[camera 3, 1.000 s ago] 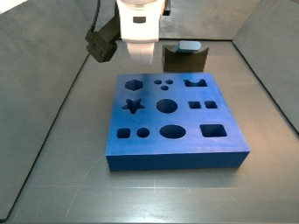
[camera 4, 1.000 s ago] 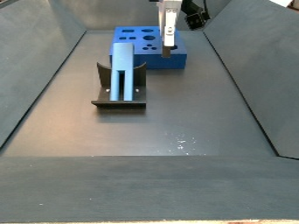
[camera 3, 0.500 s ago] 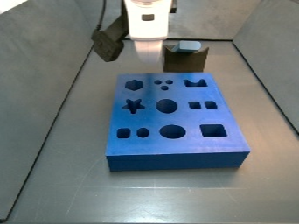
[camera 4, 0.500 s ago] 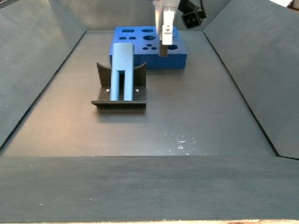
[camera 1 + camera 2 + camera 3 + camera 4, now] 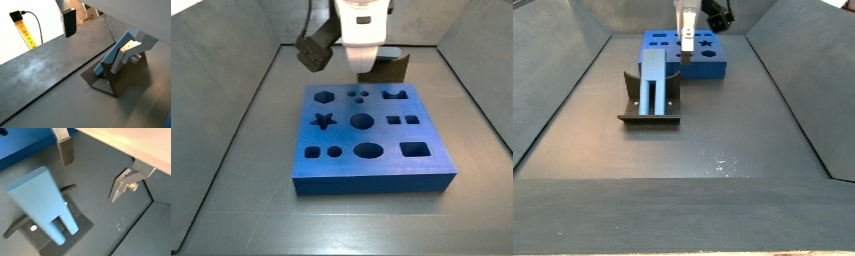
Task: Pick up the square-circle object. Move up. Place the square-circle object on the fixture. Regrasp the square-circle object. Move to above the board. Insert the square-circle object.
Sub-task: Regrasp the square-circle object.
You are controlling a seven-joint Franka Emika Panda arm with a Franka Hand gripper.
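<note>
The square-circle object (image 5: 653, 85) stands on the fixture (image 5: 648, 114), leaning on its upright part, and the fixture rests on the bench (image 5: 714, 150) just beside the board (image 5: 707, 63), which lies flat behind it in that side view. The gripper (image 5: 686, 42) hangs in the air between the fixture and the board in a side view, apart from the object, with nothing between its fingers (image 5: 65, 152) in a wrist view. In a side view the gripper (image 5: 366, 55) sits over the board's (image 5: 372, 130) far edge, with the fixture (image 5: 388, 68) behind the board.
</note>
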